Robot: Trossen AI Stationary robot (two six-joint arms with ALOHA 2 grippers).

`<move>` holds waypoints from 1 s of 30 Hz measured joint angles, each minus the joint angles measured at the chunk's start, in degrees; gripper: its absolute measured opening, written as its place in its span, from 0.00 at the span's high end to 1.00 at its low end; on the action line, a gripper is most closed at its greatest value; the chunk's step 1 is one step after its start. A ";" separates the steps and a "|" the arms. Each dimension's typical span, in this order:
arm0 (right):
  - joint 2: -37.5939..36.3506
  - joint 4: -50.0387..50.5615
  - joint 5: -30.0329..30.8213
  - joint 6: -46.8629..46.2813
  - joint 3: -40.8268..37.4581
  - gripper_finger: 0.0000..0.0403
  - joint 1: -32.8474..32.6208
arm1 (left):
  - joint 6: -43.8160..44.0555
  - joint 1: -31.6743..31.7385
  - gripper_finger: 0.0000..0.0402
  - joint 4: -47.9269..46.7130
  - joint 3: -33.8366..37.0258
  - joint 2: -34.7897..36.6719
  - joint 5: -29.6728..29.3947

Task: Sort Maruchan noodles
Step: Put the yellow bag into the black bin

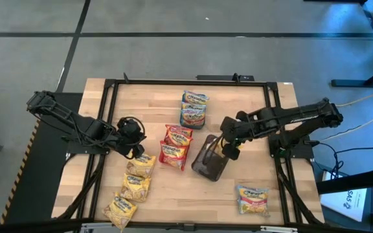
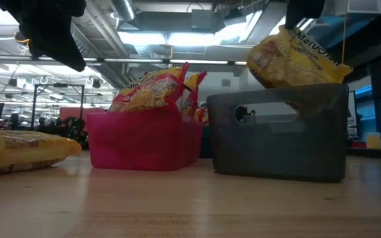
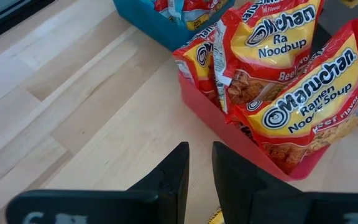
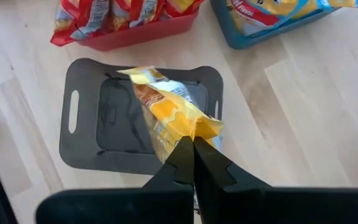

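Holding a yellow packet by its edge, the right gripper hangs above the grey tray, near the middle of the worktop; its fingers are pressed together on the crinkly plastic. In the low view this packet hangs just over the rim of the grey tray, not yet inside.

At 9 o'clock from that tray, the left gripper hovers above the worktop with a narrow gap between its fingers and holds nothing. Just below it, toward 7 o'clock, three yellow packets lie in a row on the wood. One blue-and-pink packet lies alone at 5 o'clock.

Between both arms stands the pink tray with red packets standing upright in it. Farther, at 12 o'clock, the teal tray holds more blue-and-pink packets.
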State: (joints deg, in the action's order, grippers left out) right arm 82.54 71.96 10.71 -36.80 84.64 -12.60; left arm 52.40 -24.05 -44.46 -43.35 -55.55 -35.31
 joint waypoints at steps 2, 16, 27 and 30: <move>0.00 0.06 0.54 -0.63 0.00 1.00 -0.30 | 0.00 0.01 0.84 0.02 0.00 0.00 0.01; 0.35 3.35 -0.79 -3.91 -0.04 1.00 -0.24 | 0.17 0.00 0.84 0.41 0.00 0.00 0.04; 7.11 3.06 -2.18 -2.07 -0.09 1.00 -0.13 | 1.22 0.01 0.84 0.41 0.00 0.00 0.19; 7.88 2.24 -1.71 -1.97 -0.09 1.00 -0.13 | 1.25 0.00 0.84 0.42 0.00 0.00 0.50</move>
State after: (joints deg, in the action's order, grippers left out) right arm 90.42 74.20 8.99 -38.76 84.55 -12.73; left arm 53.65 -24.05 -44.05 -43.35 -55.55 -34.81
